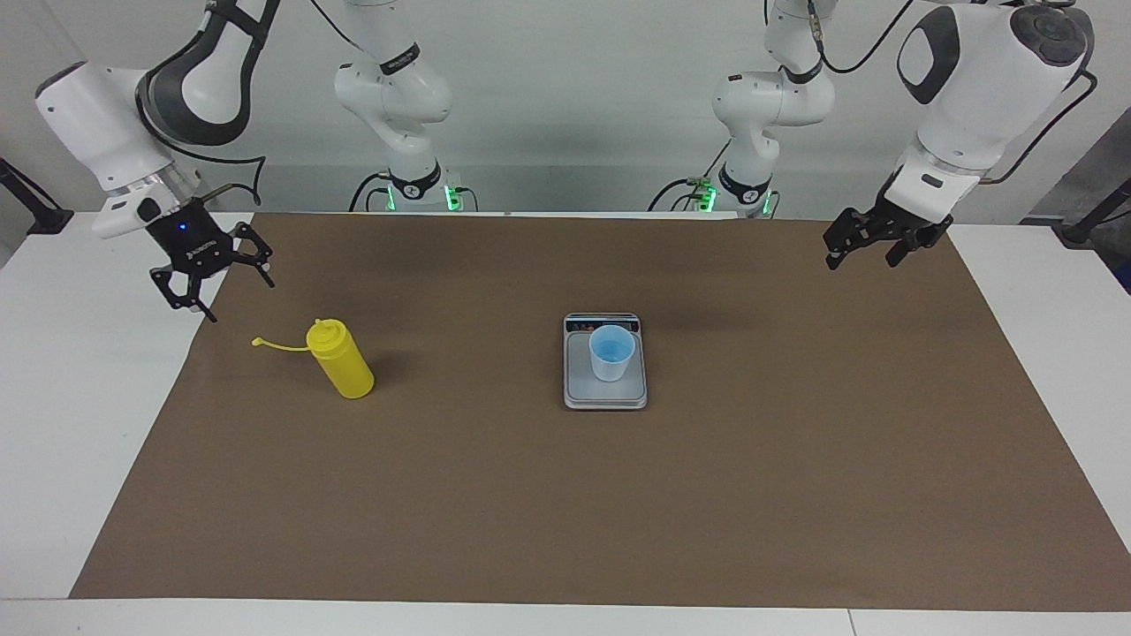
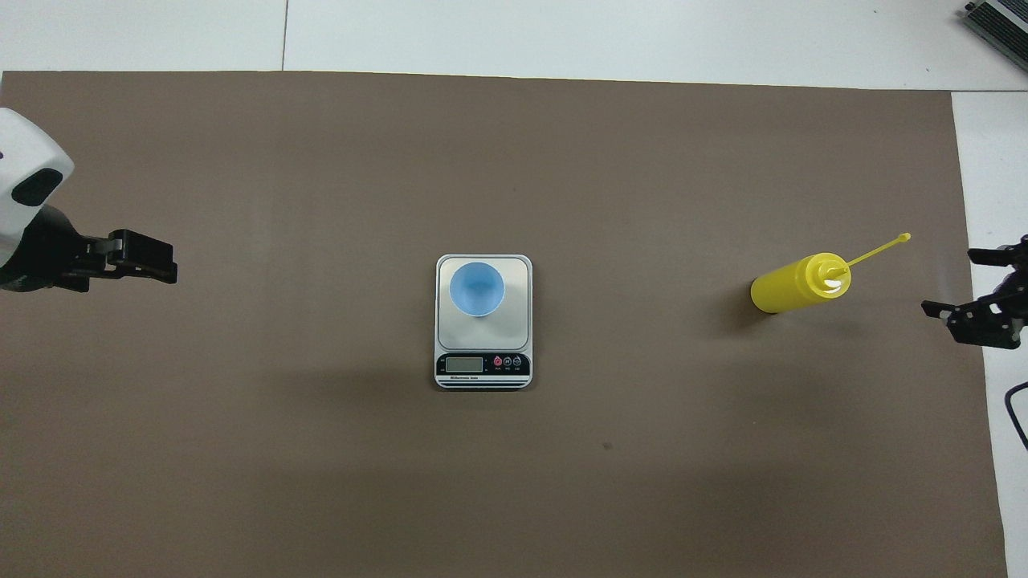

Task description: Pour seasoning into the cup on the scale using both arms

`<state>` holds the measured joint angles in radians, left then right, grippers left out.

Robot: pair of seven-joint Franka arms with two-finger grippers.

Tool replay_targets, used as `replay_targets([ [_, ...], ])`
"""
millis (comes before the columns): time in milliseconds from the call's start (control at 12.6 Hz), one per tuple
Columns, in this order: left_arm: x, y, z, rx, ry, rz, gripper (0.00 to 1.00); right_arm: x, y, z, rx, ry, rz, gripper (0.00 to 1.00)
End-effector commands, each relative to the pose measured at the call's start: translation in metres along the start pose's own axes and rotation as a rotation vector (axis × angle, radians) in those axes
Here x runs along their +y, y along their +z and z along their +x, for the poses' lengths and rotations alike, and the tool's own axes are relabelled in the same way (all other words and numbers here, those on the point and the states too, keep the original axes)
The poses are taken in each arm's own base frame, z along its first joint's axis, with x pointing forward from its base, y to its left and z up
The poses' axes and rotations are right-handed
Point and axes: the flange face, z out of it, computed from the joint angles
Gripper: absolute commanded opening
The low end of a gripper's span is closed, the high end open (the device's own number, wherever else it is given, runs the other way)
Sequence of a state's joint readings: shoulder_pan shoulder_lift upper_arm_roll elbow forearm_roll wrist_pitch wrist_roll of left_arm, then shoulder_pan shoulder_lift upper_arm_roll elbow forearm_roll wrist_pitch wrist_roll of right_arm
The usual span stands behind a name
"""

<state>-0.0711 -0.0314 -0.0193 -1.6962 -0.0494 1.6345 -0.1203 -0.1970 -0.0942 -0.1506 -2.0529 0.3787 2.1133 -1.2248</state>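
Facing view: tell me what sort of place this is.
Likely a robotics lab test bench: two bench-mounted white arms, a brown paper mat on white tables, and a staged kitchen scale holding a cup.

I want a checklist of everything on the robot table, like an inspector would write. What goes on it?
Surface: brown mat covering a white table.
Seasoning bottle: yellow, upright on the mat toward the right arm's end, cap strap sticking out sideways, nothing holding it.
Cup: light blue, upright on the scale, looks empty.
Scale: mid-mat, display end nearer the robots.
Clutter: nothing seen.
Right gripper: open, empty, over the mat's edge beside the bottle, not touching it.
Left gripper: open, empty, over the mat's other end.
Cables: black cable looping along the right arm; more at both bases.
Surroundings: plain pale wall; green lights at the arm bases.
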Motion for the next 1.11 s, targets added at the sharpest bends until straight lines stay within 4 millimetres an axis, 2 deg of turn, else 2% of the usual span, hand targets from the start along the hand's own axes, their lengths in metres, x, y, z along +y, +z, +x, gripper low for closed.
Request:
replay_targets([
  [0,-0.015,-0.001,-0.007,0.012,-0.017,-0.009,1.00,-0.011,-0.022,0.041,-0.098,0.140,-0.049,1.00],
  [238,-0.027,-0.002,-0.005,0.021,-0.041,-0.009,1.00,-0.026,-0.036,0.086,-0.164,0.285,-0.078,1.00],
  [554,-0.027,-0.005,-0.003,0.027,-0.050,-0.010,1.00,-0.052,-0.063,0.140,-0.243,0.294,-0.189,1.00],
  [792,-0.026,-0.009,-0.002,0.026,-0.045,-0.008,1.00,-0.056,-0.063,0.149,-0.235,0.387,-0.225,1.00],
  [1029,-0.027,-0.025,0.004,0.008,-0.044,-0.004,1.00,-0.056,-0.067,0.148,-0.248,0.355,-0.273,1.00],
])
